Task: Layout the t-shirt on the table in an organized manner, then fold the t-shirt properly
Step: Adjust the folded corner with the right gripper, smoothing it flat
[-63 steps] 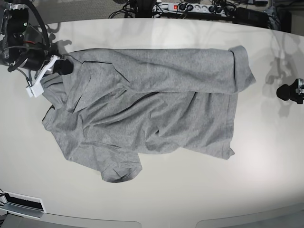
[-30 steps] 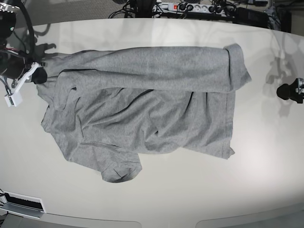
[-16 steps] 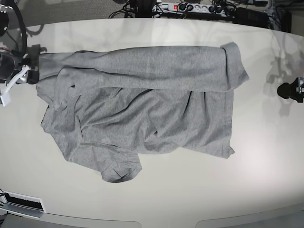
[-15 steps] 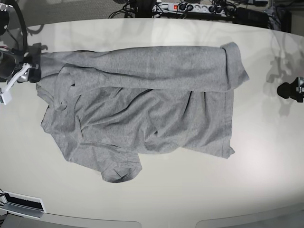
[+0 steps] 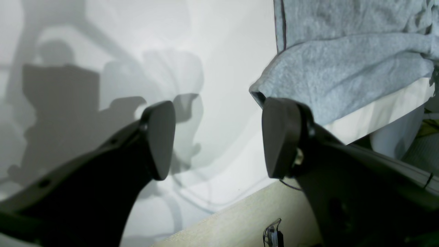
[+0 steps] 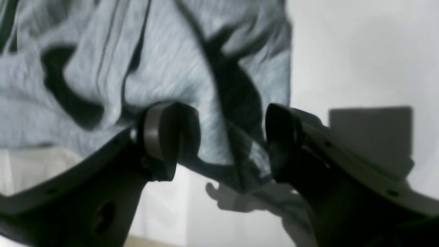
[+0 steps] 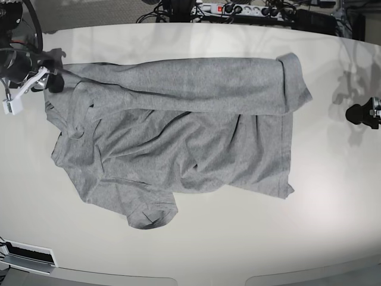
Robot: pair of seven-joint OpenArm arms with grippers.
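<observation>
My right gripper [image 6: 219, 140] stands wide apart with a loose edge of the t-shirt [image 7: 178, 131] between the jaws, unpinched; my left gripper [image 5: 217, 137] hangs wide and empty beside its bottom hem. The shirt sprawls rumpled mid-table [image 7: 333, 196], and being soft, light and limp, I judge hems and shoulders the best holds.

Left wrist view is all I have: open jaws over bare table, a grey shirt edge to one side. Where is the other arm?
Observer: The right gripper is at the opposite end of the t-shirt, by the corner of a folded-over band.
Operator: Gripping the cloth?
Observer: No. The right wrist view shows its jaws wide apart.
Operator: Is the shirt flat?
Observer: No. A long band lies folded across the body and one sleeve is bunched.
</observation>
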